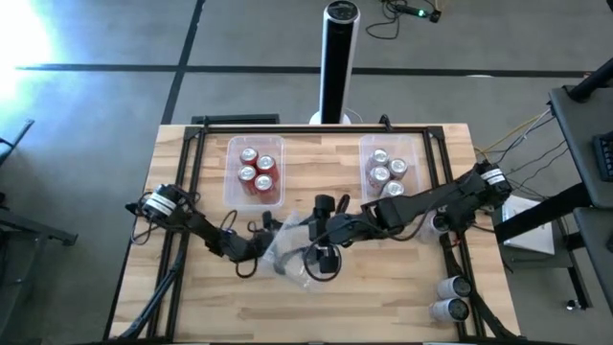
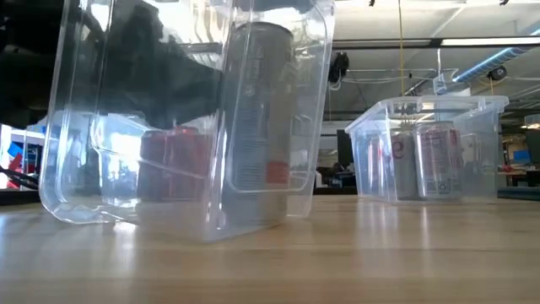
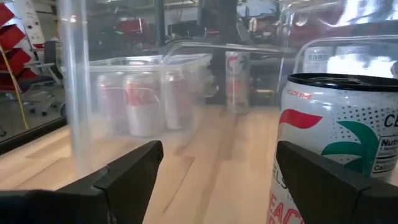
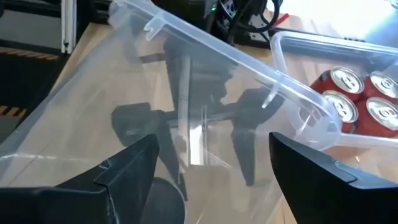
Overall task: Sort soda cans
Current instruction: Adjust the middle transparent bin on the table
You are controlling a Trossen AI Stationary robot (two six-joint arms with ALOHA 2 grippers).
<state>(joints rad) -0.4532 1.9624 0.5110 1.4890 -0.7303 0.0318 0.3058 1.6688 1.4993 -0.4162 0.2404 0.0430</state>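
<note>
A clear plastic tub (image 1: 292,251) sits tilted at the table's middle, one bottom edge (image 2: 169,221) on the wood. A silver soda can (image 2: 261,110) with a black rim stands inside it. My left gripper (image 3: 217,155) is open, reaching in from the left. The can (image 3: 339,143) is close beside one finger (image 3: 311,174). My right gripper (image 4: 211,149) is open and comes from the right at the tub's rim (image 4: 205,43). Through the clear wall it sees my left gripper's dark fingers. My left gripper has the can's side (image 3: 292,155) right next to the inner face of one finger; I cannot tell whether they touch. My right gripper is close to the tilted tub's wall; I cannot tell whether it touches it or what props the tub up.
A tub of red cans (image 1: 257,172) stands at the far left of middle. A tub of silver cans (image 1: 388,171) stands at the far right of middle. Two loose cans (image 1: 450,297) stand at the near right corner. Bare wood spans the near edge.
</note>
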